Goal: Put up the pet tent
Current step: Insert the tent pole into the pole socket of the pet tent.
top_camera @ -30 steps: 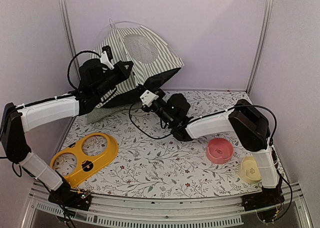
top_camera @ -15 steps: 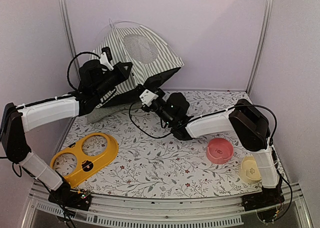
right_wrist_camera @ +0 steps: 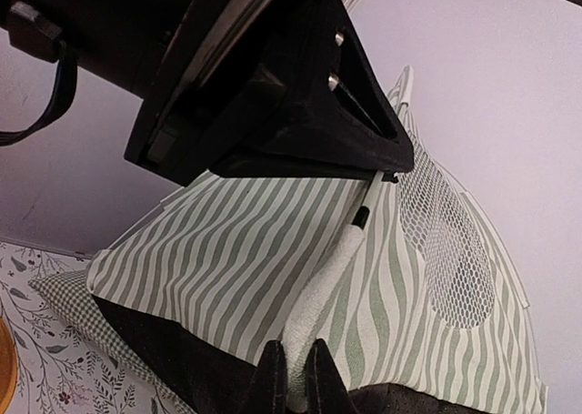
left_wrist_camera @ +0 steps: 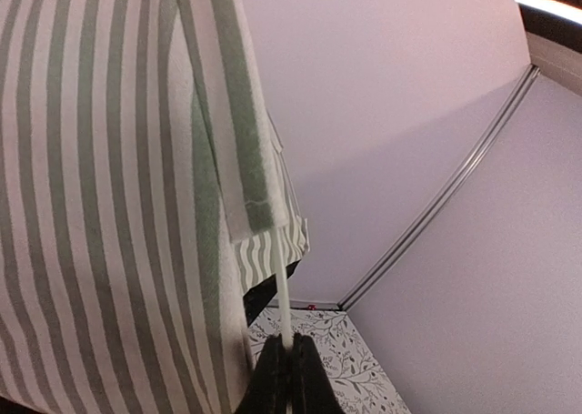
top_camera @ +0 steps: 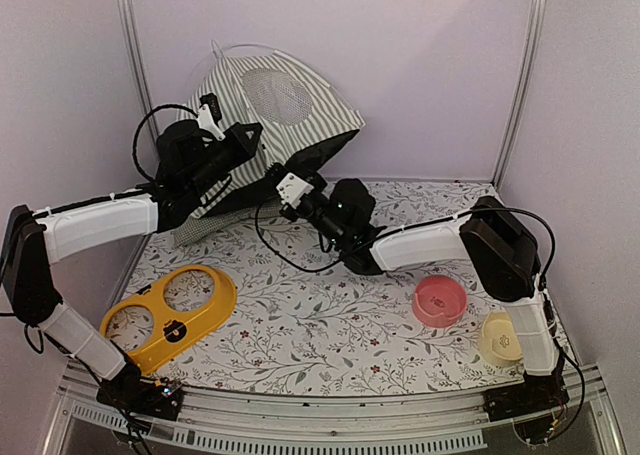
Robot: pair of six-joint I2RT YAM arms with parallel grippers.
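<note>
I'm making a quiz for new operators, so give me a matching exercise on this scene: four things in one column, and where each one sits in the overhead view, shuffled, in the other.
Things:
1. pet tent
2. yellow bowl stand
3. pink bowl
4. cream bowl

Places:
A. closest to the front right corner
B. front left
C. back left
D. right of centre, beside a paler bowl

Pairs: 1-C, 2-B, 3-D, 4-A
</note>
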